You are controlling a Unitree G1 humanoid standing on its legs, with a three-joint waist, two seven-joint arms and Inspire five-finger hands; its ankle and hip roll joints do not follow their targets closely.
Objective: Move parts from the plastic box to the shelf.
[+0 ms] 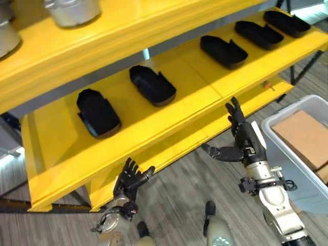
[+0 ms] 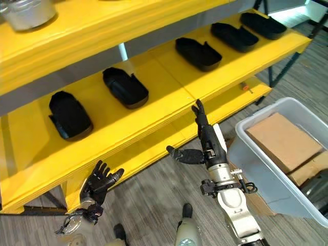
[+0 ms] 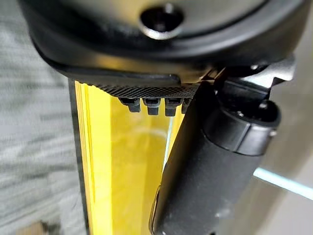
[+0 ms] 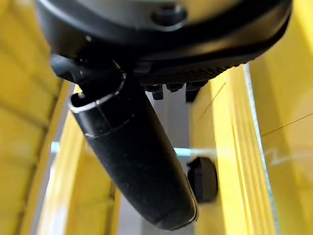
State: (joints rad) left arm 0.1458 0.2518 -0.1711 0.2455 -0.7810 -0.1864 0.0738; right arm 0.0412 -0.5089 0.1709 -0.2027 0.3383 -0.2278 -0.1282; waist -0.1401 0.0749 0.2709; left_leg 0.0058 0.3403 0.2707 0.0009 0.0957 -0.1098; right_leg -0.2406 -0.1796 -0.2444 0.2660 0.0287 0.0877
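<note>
Five black parts [image 1: 97, 113] lie in a row along the yellow shelf [image 1: 205, 87], well apart from each other. The right hand [image 1: 246, 141] hangs before the shelf's front edge, fingers straight and released, thumb out, holding nothing. The left hand [image 1: 130, 179] sits lower by the shelf's edge, fingers spread and empty. The plastic box [image 2: 266, 169] stands at the robot's right, with cardboard [image 2: 282, 141] inside.

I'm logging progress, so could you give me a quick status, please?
Both hands open and empty: left hand, right hand. Five black parts on yellow shelf. Plastic box at right. Nothing in the way.
</note>
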